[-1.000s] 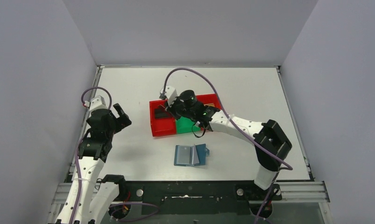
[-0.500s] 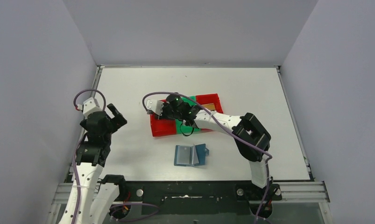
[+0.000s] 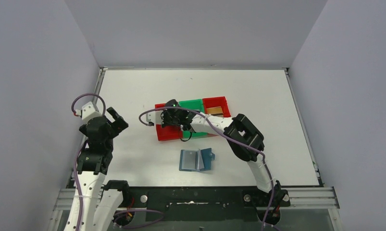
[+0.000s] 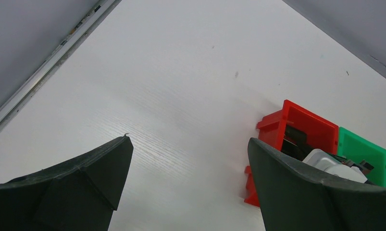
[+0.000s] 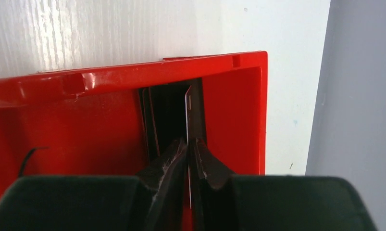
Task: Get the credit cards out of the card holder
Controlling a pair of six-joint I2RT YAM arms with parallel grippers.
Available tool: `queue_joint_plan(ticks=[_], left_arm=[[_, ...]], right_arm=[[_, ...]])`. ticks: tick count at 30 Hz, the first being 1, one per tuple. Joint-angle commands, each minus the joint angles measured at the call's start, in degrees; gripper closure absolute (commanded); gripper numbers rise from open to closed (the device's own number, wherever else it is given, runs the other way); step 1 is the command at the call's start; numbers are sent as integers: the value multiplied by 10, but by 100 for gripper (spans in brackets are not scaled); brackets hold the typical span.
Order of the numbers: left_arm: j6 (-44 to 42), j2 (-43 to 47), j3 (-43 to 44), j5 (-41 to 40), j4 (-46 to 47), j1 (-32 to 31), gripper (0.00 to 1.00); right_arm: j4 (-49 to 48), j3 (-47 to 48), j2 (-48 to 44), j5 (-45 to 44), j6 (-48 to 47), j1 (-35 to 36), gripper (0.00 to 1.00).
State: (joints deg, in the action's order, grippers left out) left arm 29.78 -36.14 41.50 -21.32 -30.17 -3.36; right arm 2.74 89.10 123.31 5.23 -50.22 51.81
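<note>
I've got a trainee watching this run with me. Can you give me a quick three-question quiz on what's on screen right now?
1. True or false: the left hand is shut on the card holder.
2. Where is the right hand? A) inside the left red bin B) on the card holder C) beside the left hand
3. Fill in: the right hand pinches a thin ____ edge-on.

Key:
1. False. It stands open and holds nothing.
2. A
3. credit card
</note>
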Motion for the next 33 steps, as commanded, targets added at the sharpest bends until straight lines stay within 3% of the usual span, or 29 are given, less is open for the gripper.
queue_joint_plan(ticks=[1, 2, 4, 7, 12, 17, 22, 27, 33], left_arm=[[1, 0, 3, 3, 34, 6, 8], [1, 0, 3, 4, 35, 6, 8], [1, 0, 2, 5, 35, 7, 8], [0, 0, 2, 9, 37, 7, 8], [-1, -3, 1, 14, 39, 10, 8], [-2, -7, 1, 16, 39, 11, 8], [-2, -8, 1, 20, 38, 11, 8], [-5, -6, 1, 38, 41, 12, 8], [-7, -8, -1, 51, 44, 12, 8]], right_arm=[[-2, 41, 4, -21, -22, 2, 89], [2, 43, 4, -18, -17, 2, 87], [12, 44, 2, -10, -11, 2, 71], [25, 44, -5, 4, 8, 1, 62], [35, 41, -33, 39, 53, 1, 58], [-14, 7, -103, 56, 140, 3, 57], [-74, -88, -218, -10, 388, 6, 54], [17, -180, -303, -52, 725, 21, 57], [90, -288, -357, -205, 908, 131, 53]])
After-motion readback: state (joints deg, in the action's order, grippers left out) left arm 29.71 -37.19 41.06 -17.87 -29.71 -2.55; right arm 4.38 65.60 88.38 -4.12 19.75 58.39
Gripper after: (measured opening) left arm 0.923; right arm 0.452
